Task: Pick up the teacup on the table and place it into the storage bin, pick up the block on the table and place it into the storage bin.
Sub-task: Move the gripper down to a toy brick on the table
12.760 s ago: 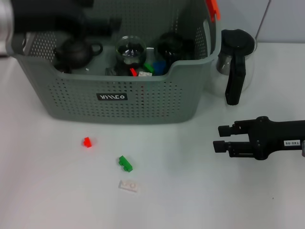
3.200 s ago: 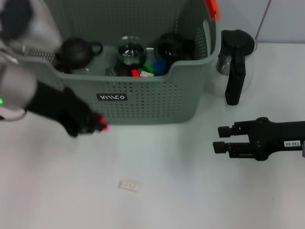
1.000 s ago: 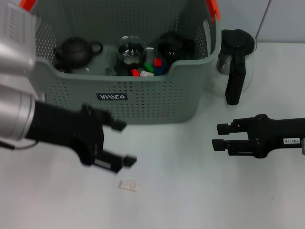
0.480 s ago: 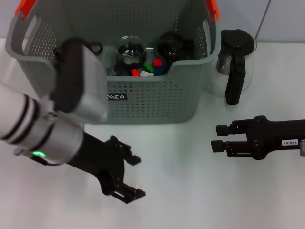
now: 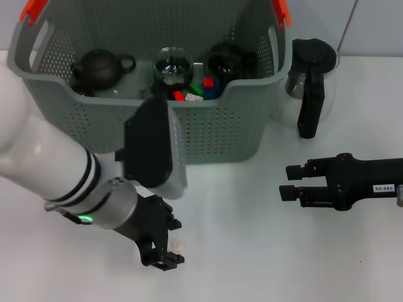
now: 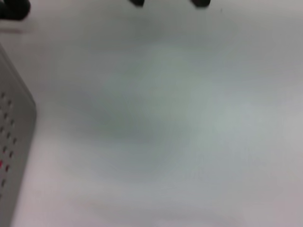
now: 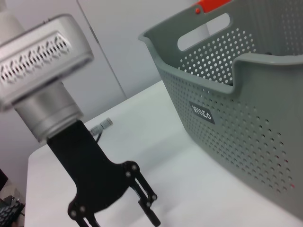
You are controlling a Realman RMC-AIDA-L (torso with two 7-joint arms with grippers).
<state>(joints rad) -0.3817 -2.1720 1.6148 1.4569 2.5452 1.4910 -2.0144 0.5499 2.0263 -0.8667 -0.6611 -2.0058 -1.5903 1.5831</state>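
Two claws out, left claw [image 5: 165, 250] spread open low over the white block [image 5: 178, 241] before the storage bin [image 5: 208, 135], right claw [image 5: 288, 182] open, parked beside the bin.

light: bright, even | shadows: soft (faint) | left wrist view: wholly blurred

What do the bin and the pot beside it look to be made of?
The bin looks like moulded grey plastic, matte: its walls carry even rows of punched holes and its handle clips are orange. The pot beside it seems clear glass, since the table shows through its body; its black handle and lid are probably plastic.
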